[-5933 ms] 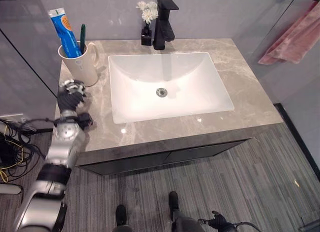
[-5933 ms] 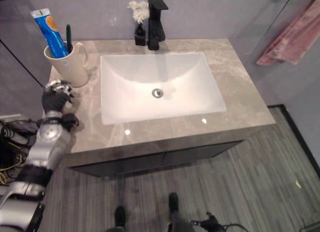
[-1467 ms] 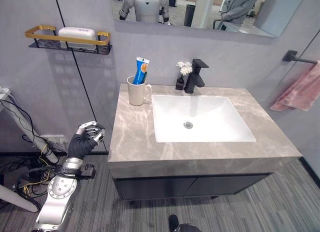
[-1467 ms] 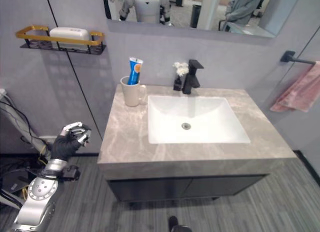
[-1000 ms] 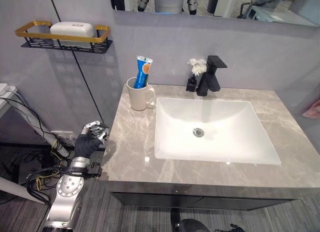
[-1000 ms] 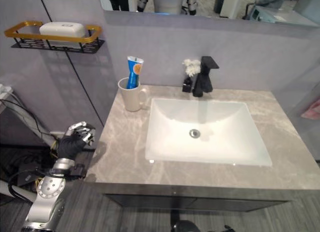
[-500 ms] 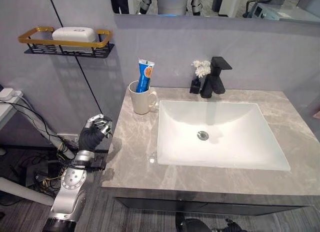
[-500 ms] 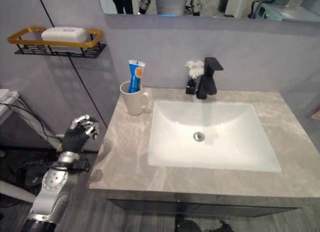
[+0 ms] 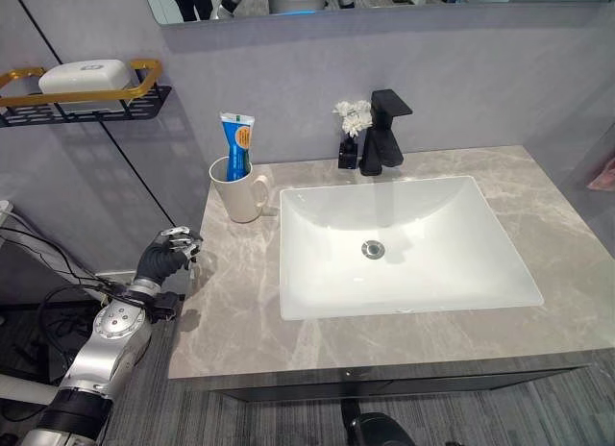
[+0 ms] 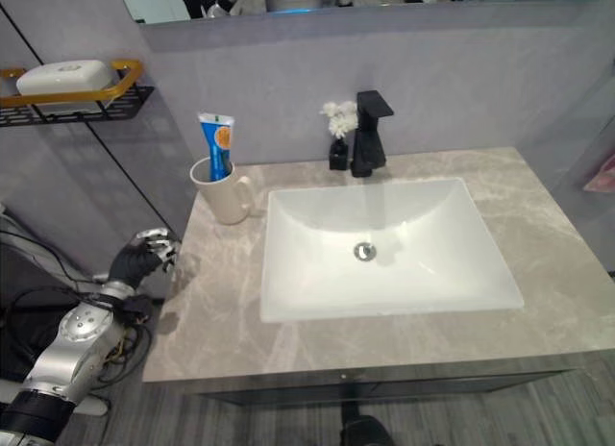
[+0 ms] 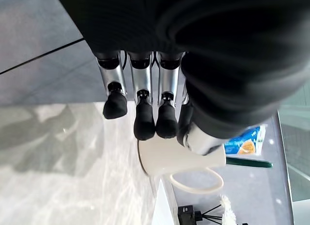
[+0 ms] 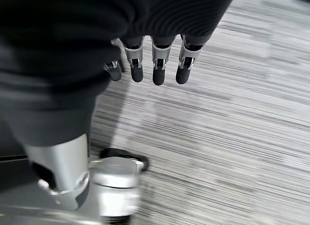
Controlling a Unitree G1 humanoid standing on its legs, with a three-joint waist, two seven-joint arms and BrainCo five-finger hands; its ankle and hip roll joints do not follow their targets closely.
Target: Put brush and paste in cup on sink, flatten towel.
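Your left hand [image 9: 165, 256] hangs just off the worktop's [image 9: 240, 302] left edge, fingers curled, holding nothing. Your right hand [image 12: 154, 65] hangs over the floor [image 12: 232, 137], fingers relaxed and empty. The cup [image 9: 233, 190] stands at the worktop's back left corner, beside the sink [image 9: 404, 244], with paste [image 9: 236, 146] and brush [image 11: 248, 162] upright inside. A pink towel [image 9: 604, 175] edge shows past the worktop's right side.

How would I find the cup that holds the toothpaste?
Find the white sink basin in the grey marble counter. The cup stands on the counter at the basin's back left corner. It is a cream mug with a handle, holding a blue toothpaste tube.
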